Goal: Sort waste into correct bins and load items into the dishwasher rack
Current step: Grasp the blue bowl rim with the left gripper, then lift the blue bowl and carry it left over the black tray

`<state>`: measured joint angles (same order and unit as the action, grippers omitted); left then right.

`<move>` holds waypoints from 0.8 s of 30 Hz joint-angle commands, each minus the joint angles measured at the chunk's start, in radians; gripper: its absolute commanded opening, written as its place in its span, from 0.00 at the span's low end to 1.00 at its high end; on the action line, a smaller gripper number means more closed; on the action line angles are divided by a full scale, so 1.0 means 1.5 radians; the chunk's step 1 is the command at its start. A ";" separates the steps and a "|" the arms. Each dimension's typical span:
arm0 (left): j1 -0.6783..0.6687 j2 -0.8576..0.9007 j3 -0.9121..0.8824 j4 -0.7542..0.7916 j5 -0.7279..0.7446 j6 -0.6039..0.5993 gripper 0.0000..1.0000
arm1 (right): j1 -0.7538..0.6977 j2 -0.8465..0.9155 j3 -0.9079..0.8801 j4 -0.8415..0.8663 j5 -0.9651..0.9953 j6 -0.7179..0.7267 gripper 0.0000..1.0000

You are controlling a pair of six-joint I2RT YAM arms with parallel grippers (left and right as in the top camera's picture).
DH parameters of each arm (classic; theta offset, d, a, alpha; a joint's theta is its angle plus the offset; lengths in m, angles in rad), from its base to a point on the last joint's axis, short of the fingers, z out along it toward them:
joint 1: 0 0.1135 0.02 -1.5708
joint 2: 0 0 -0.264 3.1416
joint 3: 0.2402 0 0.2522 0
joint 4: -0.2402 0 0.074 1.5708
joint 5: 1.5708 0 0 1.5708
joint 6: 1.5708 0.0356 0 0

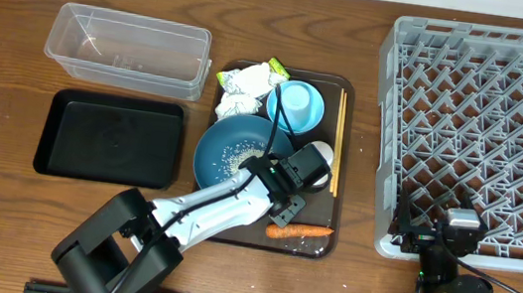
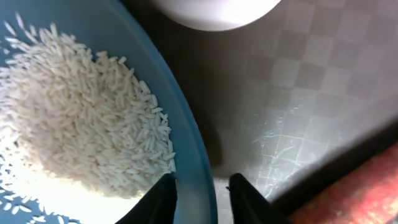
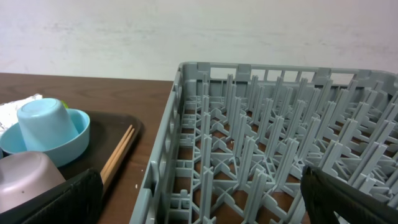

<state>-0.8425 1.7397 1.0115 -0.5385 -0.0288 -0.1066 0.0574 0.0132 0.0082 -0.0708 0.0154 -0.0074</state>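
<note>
Glossy blue bowl [image 1: 212, 156]; matt grey plastic rack [image 1: 381, 131]; clear plastic tub [image 1: 121, 71]; wooden chopsticks [image 1: 338, 141].

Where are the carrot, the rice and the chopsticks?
Carrot [image 1: 299, 231]: overhead view, middle of its orange body.
Rice [image 2: 81, 124]: left wrist view, middle of the white heap.
Chopsticks [image 1: 338, 141]: overhead view, halfway along the two sticks.

We see the serving tray [image 1: 339, 191] mid-table [image 1: 3, 55], holding the bowl [image 1: 218, 156] with rice [image 1: 241, 154] in it, cup [image 1: 297, 101] on saucer [image 1: 313, 121] behind, chopsticks [image 1: 338, 141] right, carrot [image 1: 299, 231] in front; rack [image 1: 483, 134] right, tub [image 1: 129, 48] behind shallow tray [image 1: 108, 138] left.
</note>
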 commanded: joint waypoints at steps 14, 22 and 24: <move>-0.001 -0.004 0.024 -0.004 0.001 -0.004 0.06 | -0.007 -0.001 -0.002 -0.002 0.002 0.009 0.99; -0.001 -0.045 0.057 -0.050 0.001 0.001 0.06 | -0.007 -0.001 -0.002 -0.002 0.002 0.009 0.99; -0.001 -0.059 0.065 -0.060 0.001 0.001 0.06 | -0.007 -0.001 -0.002 -0.002 0.002 0.009 0.99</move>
<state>-0.8455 1.6981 1.0691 -0.6132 -0.0570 -0.1001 0.0574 0.0128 0.0082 -0.0711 0.0154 -0.0074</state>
